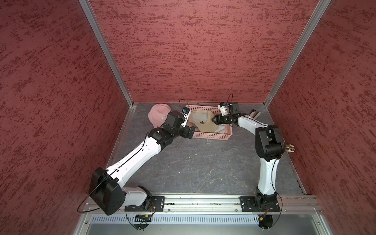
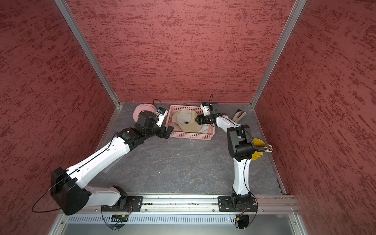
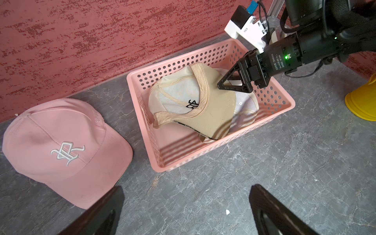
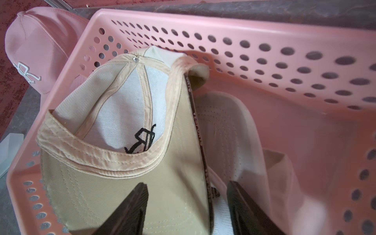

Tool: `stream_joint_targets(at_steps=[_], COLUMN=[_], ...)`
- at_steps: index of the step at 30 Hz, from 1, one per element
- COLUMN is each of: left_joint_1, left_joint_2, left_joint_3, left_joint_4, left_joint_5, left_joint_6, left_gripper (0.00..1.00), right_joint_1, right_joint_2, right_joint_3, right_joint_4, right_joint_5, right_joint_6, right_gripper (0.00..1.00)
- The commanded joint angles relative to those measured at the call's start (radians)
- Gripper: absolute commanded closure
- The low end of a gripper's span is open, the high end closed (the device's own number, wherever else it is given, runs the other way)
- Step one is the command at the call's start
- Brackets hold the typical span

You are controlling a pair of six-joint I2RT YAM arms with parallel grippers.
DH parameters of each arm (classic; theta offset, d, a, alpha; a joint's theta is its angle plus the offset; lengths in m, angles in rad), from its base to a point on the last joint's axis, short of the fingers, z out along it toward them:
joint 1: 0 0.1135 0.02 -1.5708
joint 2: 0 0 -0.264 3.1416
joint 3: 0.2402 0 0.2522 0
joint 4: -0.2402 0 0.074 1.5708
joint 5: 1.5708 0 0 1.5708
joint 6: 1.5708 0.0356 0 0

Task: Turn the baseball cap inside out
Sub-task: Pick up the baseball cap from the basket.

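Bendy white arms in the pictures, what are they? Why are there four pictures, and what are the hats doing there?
They are two robot arms, a left arm and a right arm, fixed at the near edge of a grey table. Each ends in a two-finger pincher called a gripper. Both top views look down on everything from above. The other two pictures come from small cameras on the arms' wrists, so you see the black fingertips up close. A pink cap lies on the table beside a pink basket full of holes. Inside the basket lies a beige cap, already inside out: its seams show. The right gripper hangs open over its brim, and the left gripper is open over the table. Nothing is held.
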Motion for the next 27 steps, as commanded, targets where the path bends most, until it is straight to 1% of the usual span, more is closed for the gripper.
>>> stream_joint_targets(at_steps=[1, 6, 10, 12, 15, 17, 21, 25, 27], left_joint_1=[0.007, 0.005, 0.005, 0.005, 0.001, -0.014, -0.071, -0.133, -0.182], left_joint_2=[-0.013, -0.006, -0.007, -0.004, 0.007, 0.018, 0.049, 0.076, 0.096], left_joint_3=[0.006, 0.012, 0.018, 0.023, 0.042, 0.057, 0.098, 0.118, 0.117], left_joint_4=[0.011, 0.002, 0.0, -0.003, -0.016, -0.027, -0.048, -0.039, -0.015], left_joint_5=[-0.004, -0.002, -0.004, -0.006, 0.01, 0.002, -0.094, -0.183, -0.25], left_joint_6=[-0.003, -0.001, 0.0, 0.0, 0.007, 0.03, 0.096, 0.156, 0.21], left_gripper=[0.0, 0.0, 0.01, 0.01, 0.05, 0.05, 0.04, 0.03, 0.02], right_joint_1=[-0.006, -0.006, -0.006, -0.005, -0.006, -0.006, -0.006, -0.005, -0.004], right_joint_2=[0.018, 0.03, 0.016, -0.018, -0.088, -0.14, -0.238, -0.3, -0.332], right_joint_3=[0.029, 0.025, 0.004, -0.029, -0.066, -0.081, -0.108, -0.147, -0.182], right_joint_4=[0.056, 0.089, 0.126, 0.161, 0.199, 0.213, 0.249, 0.297, 0.342], right_joint_5=[-0.064, -0.116, -0.147, -0.16, -0.167, -0.181, -0.212, -0.211, -0.202], right_joint_6=[-0.014, -0.013, 0.001, 0.013, 0.035, 0.066, 0.185, 0.337, 0.419], right_gripper=[0.39, 0.67, 0.82, 0.88, 0.93, 0.95, 1.0, 1.0, 1.0])
